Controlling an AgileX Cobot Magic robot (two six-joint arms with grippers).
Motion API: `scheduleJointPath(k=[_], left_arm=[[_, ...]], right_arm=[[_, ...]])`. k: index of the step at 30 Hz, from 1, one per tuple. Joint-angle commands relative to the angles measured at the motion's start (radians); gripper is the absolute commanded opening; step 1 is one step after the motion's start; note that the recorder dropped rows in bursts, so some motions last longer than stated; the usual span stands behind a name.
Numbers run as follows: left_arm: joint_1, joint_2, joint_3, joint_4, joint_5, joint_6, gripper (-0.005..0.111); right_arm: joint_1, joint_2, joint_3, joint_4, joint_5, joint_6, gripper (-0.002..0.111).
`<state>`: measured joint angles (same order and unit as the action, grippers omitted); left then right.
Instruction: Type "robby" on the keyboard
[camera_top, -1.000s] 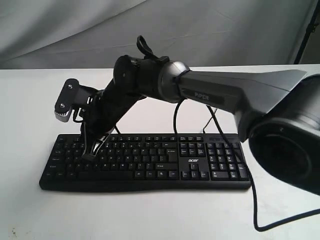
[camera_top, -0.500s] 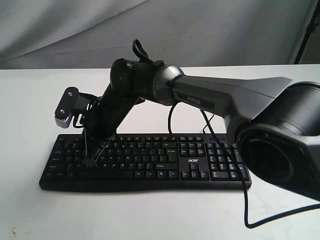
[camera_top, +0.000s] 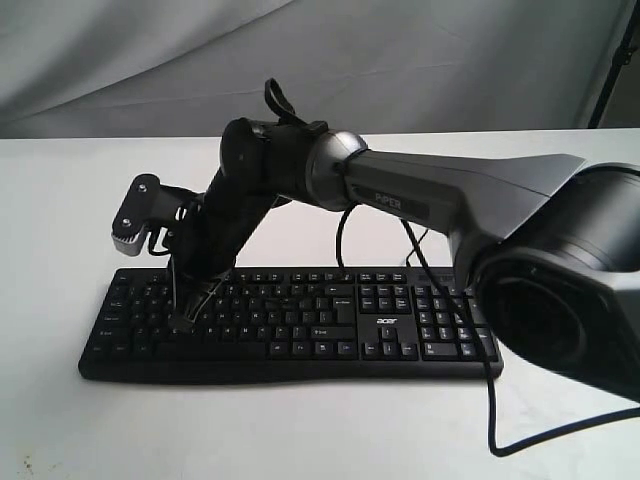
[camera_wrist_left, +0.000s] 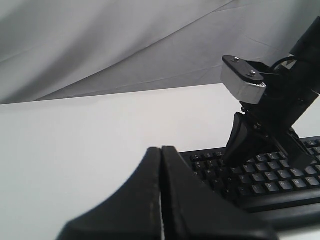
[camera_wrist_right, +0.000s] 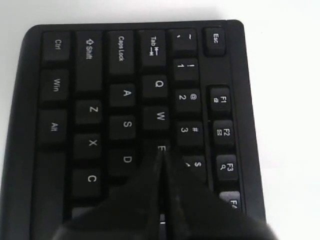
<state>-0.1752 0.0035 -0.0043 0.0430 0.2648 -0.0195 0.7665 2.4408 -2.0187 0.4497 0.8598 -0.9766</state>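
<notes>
The black keyboard (camera_top: 330, 335) lies across the white table, its acer logo (camera_top: 387, 321) right of the middle. My right gripper (camera_top: 184, 319) reaches across to the keyboard's left part, shut, with its tips down on the letter keys. In the right wrist view the shut tips (camera_wrist_right: 161, 151) end at the E key (camera_wrist_right: 161, 148); the keys beyond E lie hidden beneath the fingers. My left gripper (camera_wrist_left: 161, 149) is shut and empty, off the keyboard's (camera_wrist_left: 270, 175) left end. From there it sees the right gripper (camera_wrist_left: 231, 156). The exterior view does not show the left gripper.
The keyboard's thin black cable (camera_top: 497, 400) runs off its back edge. The right arm's big black body (camera_top: 540, 250) fills the right foreground. A grey cloth backdrop (camera_top: 400, 60) hangs behind the table.
The right gripper came down and slightly left onto the letter keys between the first earlier frame and the second. Since then it has stayed still.
</notes>
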Motion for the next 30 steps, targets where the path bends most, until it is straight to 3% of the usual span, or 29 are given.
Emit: scheduleJointPath(k=[1, 30], left_arm=[[-0.006, -0.003, 0.004, 0.005, -0.006, -0.003, 0.0], [-0.006, -0.003, 0.004, 0.005, -0.006, -0.003, 0.0]], right_arm=[[-0.008, -0.005, -0.008, -0.021, -0.009, 0.016, 0.0], [-0.008, 0.01, -0.008, -0.021, 0.007, 0.016, 0.0]])
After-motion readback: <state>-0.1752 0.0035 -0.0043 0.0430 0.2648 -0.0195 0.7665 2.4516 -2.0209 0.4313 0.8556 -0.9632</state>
